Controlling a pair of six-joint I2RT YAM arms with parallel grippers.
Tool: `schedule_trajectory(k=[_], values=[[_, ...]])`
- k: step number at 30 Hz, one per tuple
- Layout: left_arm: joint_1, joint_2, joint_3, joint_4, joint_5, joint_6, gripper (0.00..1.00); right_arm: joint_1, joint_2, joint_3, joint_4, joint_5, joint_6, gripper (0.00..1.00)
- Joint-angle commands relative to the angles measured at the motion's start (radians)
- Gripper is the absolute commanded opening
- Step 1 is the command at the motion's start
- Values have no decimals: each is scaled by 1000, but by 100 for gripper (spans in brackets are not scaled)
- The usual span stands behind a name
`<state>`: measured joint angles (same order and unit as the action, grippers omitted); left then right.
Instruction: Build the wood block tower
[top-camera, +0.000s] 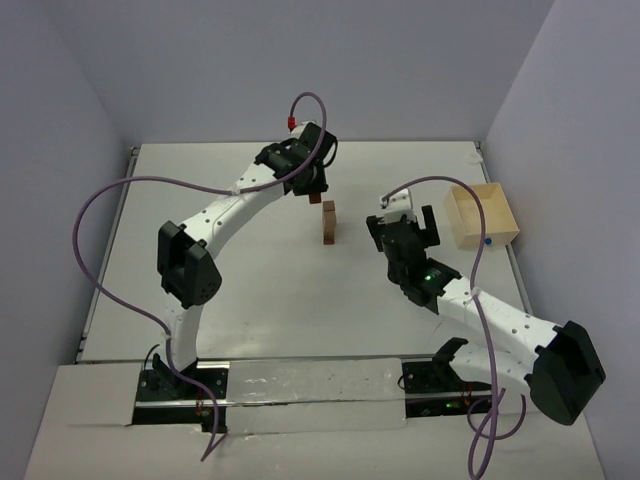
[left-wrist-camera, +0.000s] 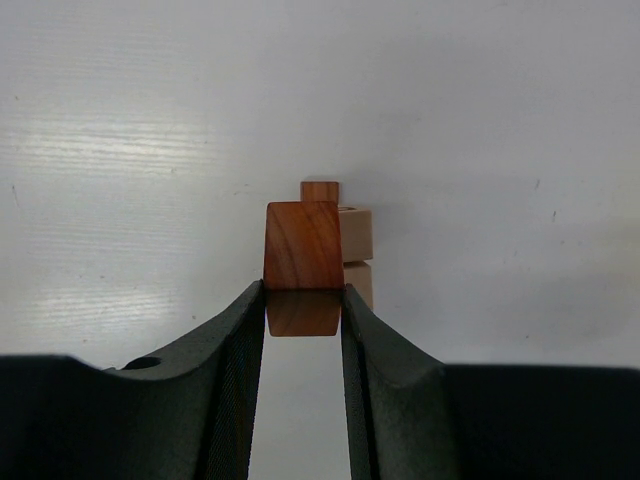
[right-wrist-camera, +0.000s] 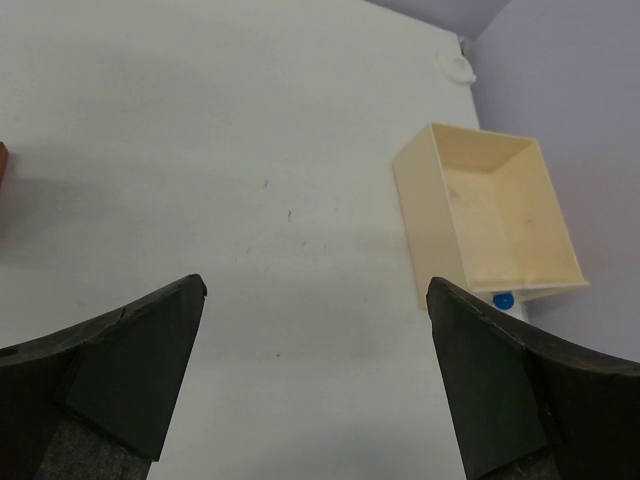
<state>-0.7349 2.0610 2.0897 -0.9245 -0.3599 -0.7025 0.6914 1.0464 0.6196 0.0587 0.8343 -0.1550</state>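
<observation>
The tower (top-camera: 328, 224) is a narrow column of tan and reddish-brown cubes at the table's middle. My left gripper (top-camera: 314, 192) hangs just behind and left of it, shut on a reddish-brown wood block. In the left wrist view the gripper (left-wrist-camera: 303, 300) pinches that block (left-wrist-camera: 303, 248) between its fingertips, and the tower's tan cubes (left-wrist-camera: 358, 235) show just behind the block. My right gripper (top-camera: 402, 226) is open and empty to the right of the tower; in the right wrist view (right-wrist-camera: 315, 290) only bare table lies between its fingers.
A large pale wooden box (top-camera: 481, 216) with a blue dot lies at the right edge of the table and also shows in the right wrist view (right-wrist-camera: 490, 215). Grey walls close in the table at the back and sides.
</observation>
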Motion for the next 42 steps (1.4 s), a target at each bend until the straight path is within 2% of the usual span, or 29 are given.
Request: schedule_trajectory(k=[1,4,12,24,32,42], values=[[-18,12,62,33,22,15,0,-46,28,98,-168,-88,154,100],[-17,28,64,32,28,17,0,-85,72,167,-238,-161,230,100],[-17,68,84,39,77,26,0,-192,193,303,-366,-272,306,100],[-27,94,76,44,101,31,0,-227,209,324,-391,-297,322,100],[-37,105,70,37,66,-1,0,-228,216,329,-396,-294,330,100],[-79,102,73,20,-62,-59,0,-232,212,323,-392,-297,334,100]])
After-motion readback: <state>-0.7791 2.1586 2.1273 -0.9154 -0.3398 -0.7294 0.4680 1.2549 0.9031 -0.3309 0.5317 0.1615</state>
